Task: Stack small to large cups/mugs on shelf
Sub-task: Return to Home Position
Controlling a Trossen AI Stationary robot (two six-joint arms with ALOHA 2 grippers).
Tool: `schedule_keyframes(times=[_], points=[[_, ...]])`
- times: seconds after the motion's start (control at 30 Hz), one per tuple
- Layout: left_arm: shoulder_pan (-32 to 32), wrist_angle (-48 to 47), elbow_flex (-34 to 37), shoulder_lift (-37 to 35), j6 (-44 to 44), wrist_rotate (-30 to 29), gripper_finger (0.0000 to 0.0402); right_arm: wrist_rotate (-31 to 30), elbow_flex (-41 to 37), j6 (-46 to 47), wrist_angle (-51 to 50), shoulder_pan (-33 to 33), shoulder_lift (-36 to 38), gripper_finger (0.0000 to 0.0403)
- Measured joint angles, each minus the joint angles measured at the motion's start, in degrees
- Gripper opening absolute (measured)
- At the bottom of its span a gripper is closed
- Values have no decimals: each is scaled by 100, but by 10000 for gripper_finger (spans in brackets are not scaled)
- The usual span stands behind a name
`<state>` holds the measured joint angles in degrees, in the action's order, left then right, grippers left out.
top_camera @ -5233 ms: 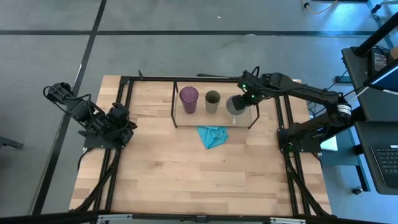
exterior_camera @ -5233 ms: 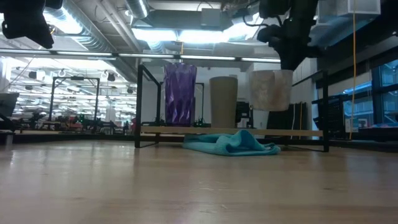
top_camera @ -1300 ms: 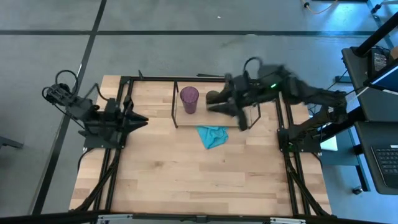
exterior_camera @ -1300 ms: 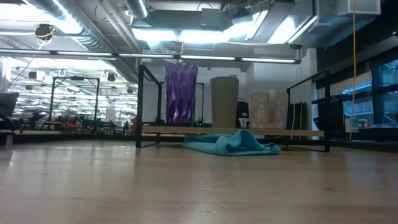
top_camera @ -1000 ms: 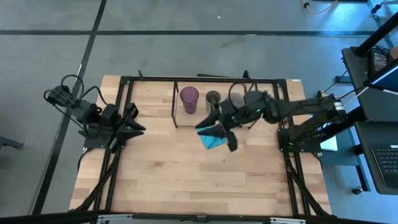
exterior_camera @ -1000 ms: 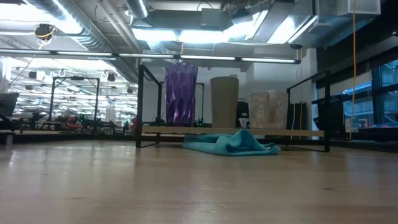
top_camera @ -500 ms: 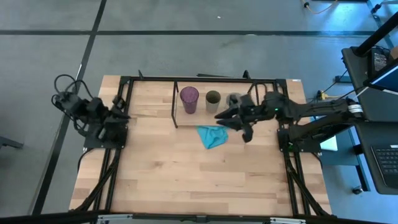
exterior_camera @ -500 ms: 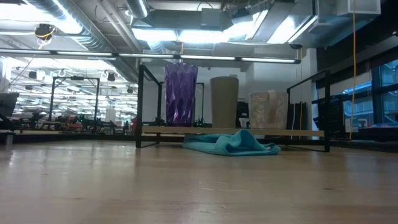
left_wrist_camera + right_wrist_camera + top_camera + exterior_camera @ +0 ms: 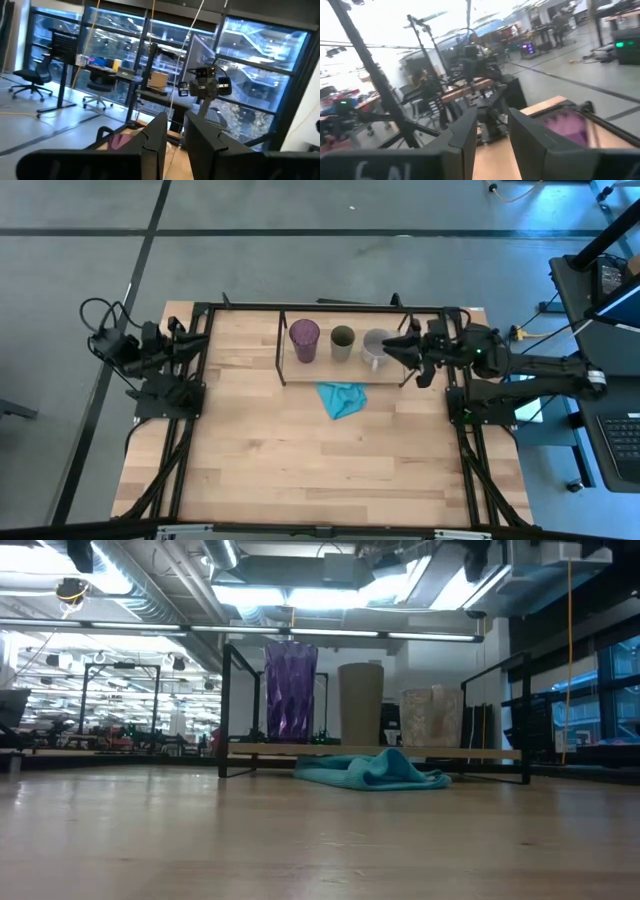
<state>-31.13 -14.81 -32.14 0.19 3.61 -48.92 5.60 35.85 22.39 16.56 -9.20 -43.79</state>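
On the shelf [image 9: 330, 371] near the table's far edge three vessels stand upright in a row on their bases: the purple tumbler [image 9: 304, 340] on the left, the olive cup [image 9: 342, 342] in the middle, the grey mug [image 9: 376, 348] on the right. The low view shows the same row: tumbler [image 9: 289, 690], cup [image 9: 360, 702], mug [image 9: 432, 717]. My right gripper [image 9: 402, 350] hovers just right of the mug, pointing at it, open and empty [image 9: 492, 125]. My left gripper [image 9: 186, 337] waits at the far left, its fingers a little apart [image 9: 175, 135] with nothing between them.
A crumpled teal cloth [image 9: 342, 397] lies on the table just in front of the shelf, also in the low view [image 9: 370, 771]. Black rails [image 9: 190, 430] run along the table's left and right sides. Bare wood stretches from the cloth to the near edge.
My right gripper has drawn back from above the teal cloth toward the table's far right, ending beside the grey mug. My left gripper has pulled back toward the far left corner. The vessels and the cloth have stayed put.
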Motion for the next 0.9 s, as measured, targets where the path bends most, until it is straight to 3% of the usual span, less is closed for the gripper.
schedule_keyframes(times=[0.2, 0.43, 0.9], points=[[1, 18, 0, 2, -78, 73, 60, 56, -728, 139, 79, -414, 836, 112], [0, 24, 0, 2, -167, 194, 60, 504, -1499, 157, 920, -494, 1533, 112], [1, -13, 0, 2, -259, 207, 60, 504, -2516, 486, 1952, -494, 2080, 112]])
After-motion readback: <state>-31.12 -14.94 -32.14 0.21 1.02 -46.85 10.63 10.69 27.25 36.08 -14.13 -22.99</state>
